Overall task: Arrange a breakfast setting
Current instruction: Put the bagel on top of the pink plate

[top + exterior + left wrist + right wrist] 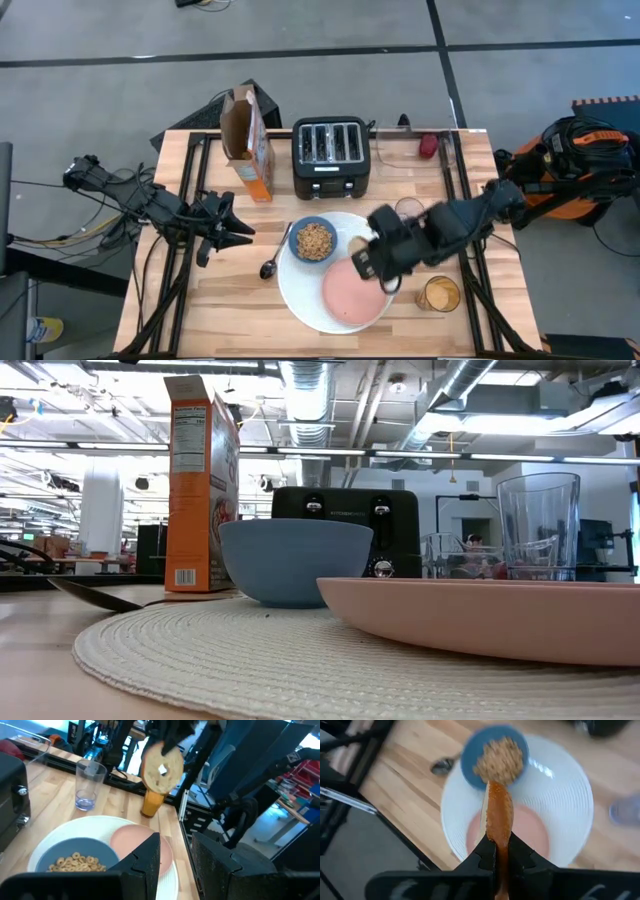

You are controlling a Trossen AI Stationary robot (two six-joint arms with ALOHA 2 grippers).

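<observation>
A big white plate (300,290) lies at the table's middle. It carries a blue bowl (314,241) of cereal and a pink saucer (353,292). A metal spoon (272,262) lies on the wood just left of the plate. The orange cereal box (247,140) stands at the back, and a clear tumbler (408,210) stands right of the plate. My right gripper (372,262) hovers over the plate's right half, shut on a round toasted bread (161,769). My left gripper (235,232) stands open left of the spoon, with nothing in it. My right gripper pinches the round bread between its two fingers (487,851), one on each flat face near the rim (499,837). The fingers slant down from above. The bread hangs on edge below them, clear of the plate and over the saucer.
A black four-slot toaster (331,157) stands behind the plate, next to the cereal box. An amber glass (438,294) stands at the plate's right, close under my right arm. Bare wood lies in front of the plate and at the near left.
</observation>
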